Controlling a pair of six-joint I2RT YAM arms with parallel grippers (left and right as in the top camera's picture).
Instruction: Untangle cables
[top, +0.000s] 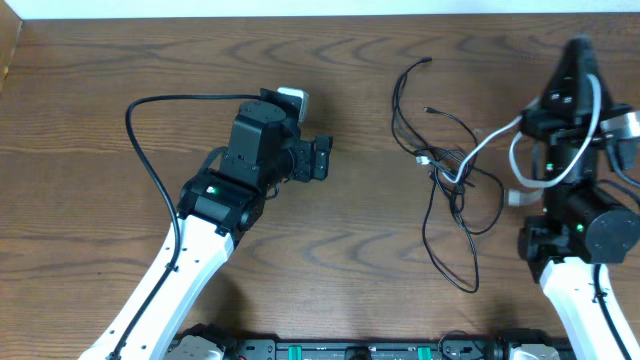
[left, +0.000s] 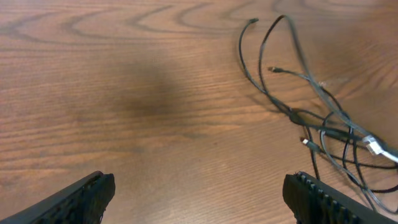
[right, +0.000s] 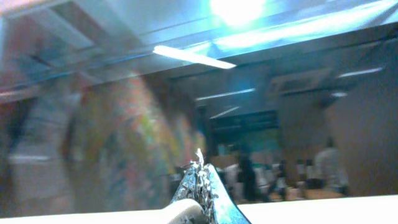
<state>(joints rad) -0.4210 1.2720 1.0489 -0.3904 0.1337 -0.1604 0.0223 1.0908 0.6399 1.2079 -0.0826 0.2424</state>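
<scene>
A tangle of thin black cables (top: 447, 172) lies on the wooden table right of centre; it also shows in the left wrist view (left: 311, 115). A white cable (top: 492, 135) rises from the tangle toward my right gripper (top: 578, 50), which is raised and points away over the far edge. In the right wrist view the right gripper's fingers (right: 200, 168) are shut together, with the white cable (right: 186, 213) at their base. My left gripper (top: 322, 158) is open and empty, left of the tangle, its jaws (left: 199, 193) wide apart above bare wood.
The white cable loops around the right arm, and its plug end (top: 520, 197) hangs beside it. A thick black arm cable (top: 150, 150) arcs left of the left arm. The table's far edge (top: 320, 14) lies at the top.
</scene>
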